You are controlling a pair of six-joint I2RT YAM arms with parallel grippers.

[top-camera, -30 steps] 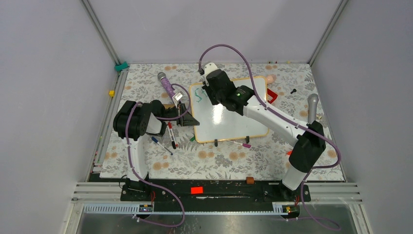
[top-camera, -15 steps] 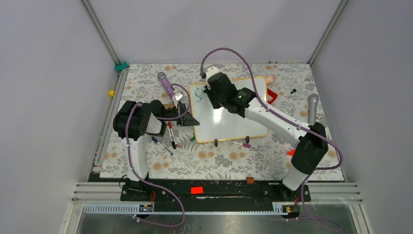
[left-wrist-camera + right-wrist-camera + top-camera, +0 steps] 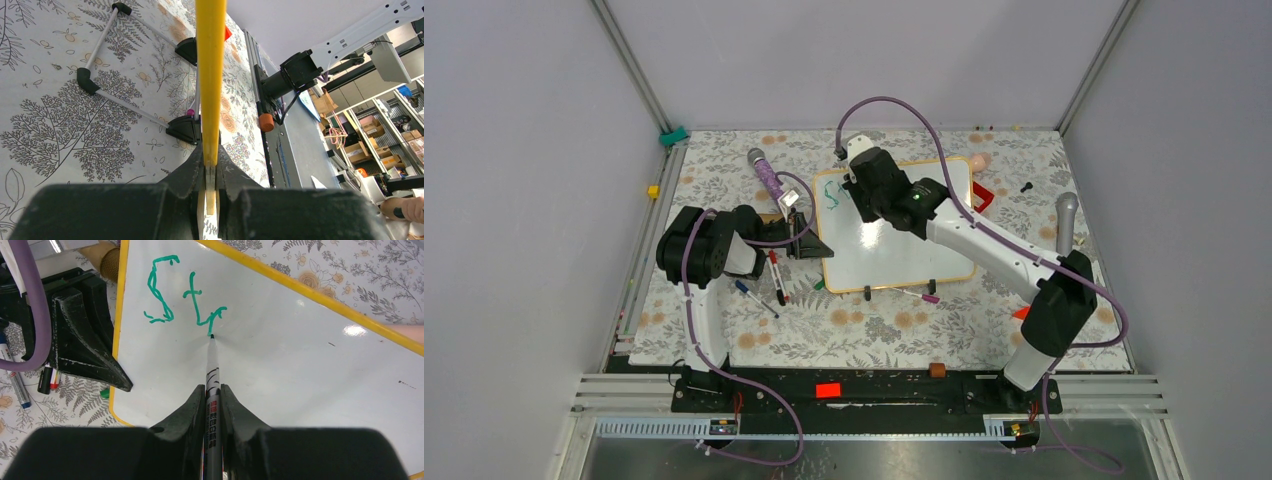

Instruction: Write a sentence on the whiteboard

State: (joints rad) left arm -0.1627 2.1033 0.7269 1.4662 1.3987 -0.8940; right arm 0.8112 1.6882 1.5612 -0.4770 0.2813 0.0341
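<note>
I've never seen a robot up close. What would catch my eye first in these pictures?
The big whiteboard in the middle of the flowered table, with green letters reading "Str" near its far left corner. The right gripper pinches a marker whose tip touches the board at the last letter. The left gripper clamps the board's yellow left edge.

The top external camera looks down from above and behind the arm bases (image 3: 709,378), far enough off to take in the whole floral surface (image 3: 754,340) and the whiteboard (image 3: 894,250). The left wrist camera sits low and close behind its jaws, facing near right along the whiteboard's yellow edge. The right wrist camera looks steeply down past its jaws and marker (image 3: 212,385), close over the board's far left corner. It shares the green letters (image 3: 185,295) with the top view.
</note>
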